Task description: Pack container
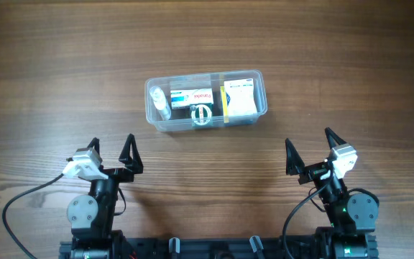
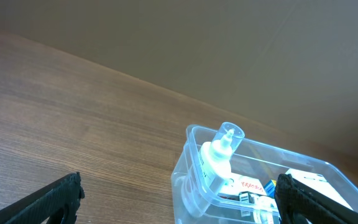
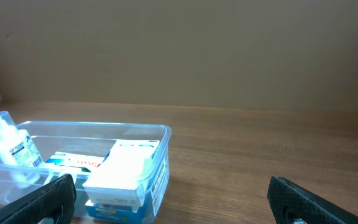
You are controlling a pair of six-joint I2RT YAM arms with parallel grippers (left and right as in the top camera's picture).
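Note:
The clear plastic container (image 1: pixel 152 115) sits at the middle of the wooden table, in the far half. Inside it lie a small white bottle (image 1: pixel 159 101) at the left end, a white and blue box (image 1: pixel 193 97) in the middle and a white box (image 1: pixel 240 98) at the right end. The left wrist view shows the container (image 2: pixel 188 171) and bottle (image 2: pixel 219 158) close ahead. From the right wrist, the container (image 3: pixel 160 134) is at lower left. My left gripper (image 1: pixel 111 149) and right gripper (image 1: pixel 310 144) are both open and empty, near the front edge, well short of the container.
Bare wood surrounds the container on all sides. Black cables (image 1: pixel 20 201) trail from both arm bases at the front edge. A plain beige wall (image 3: pixel 179 50) stands behind the table.

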